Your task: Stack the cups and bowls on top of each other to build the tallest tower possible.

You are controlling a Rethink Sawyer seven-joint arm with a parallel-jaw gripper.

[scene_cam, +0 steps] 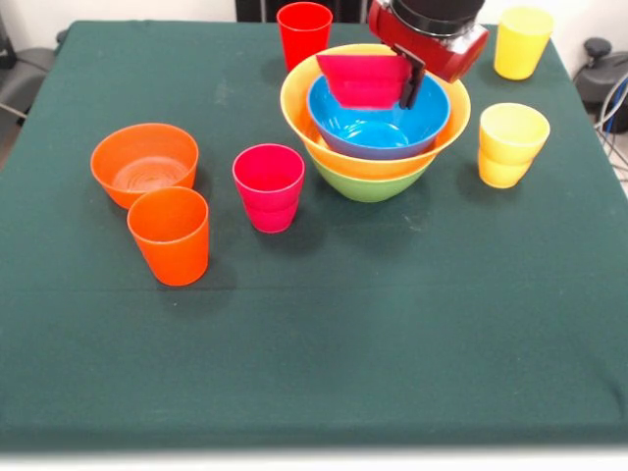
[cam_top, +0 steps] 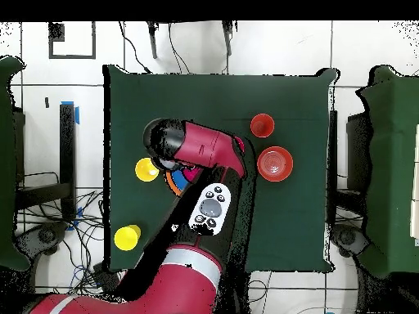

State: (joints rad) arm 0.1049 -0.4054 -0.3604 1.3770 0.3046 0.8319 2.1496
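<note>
The gripper [scene_cam: 410, 86] is holding the magenta-pink bowl [scene_cam: 365, 78] by its rim, one dark finger [scene_cam: 413, 83] showing outside the wall at the bowl's right side in the front view; the other finger is hidden, so the grasp is being judged from the bowl hanging tilted in the air. The bowl is hovering over the tower [scene_cam: 376, 123], which is standing toward the far side of the table [scene_cam: 324, 343]: green bowl [scene_cam: 365, 183] as base, very large yellow bowl [scene_cam: 383, 157] nested in it, blue bowl [scene_cam: 378, 123] inside that. Step in hand, as judged: seating the pink bowl into the blue one. The pink bowl is pointing mouth-up but leaning, its axis tipped off vertical with the rim sloping away from the camera in the front view. To do this well, the wrist should be levelling the bowl so its axis matches the tower's upright axis, centring over the blue bowl, then lowering until the bowl is resting before letting go; an off-centre release risks a crooked seat. The overhead view is showing the arm covering the tower. Unstacked: the orange bowl [scene_cam: 144, 163], orange cup [scene_cam: 170, 235], magenta-pink cup [scene_cam: 269, 186], red cup [scene_cam: 304, 34], and two yellow cups [scene_cam: 511, 143], [scene_cam: 522, 41].
</note>
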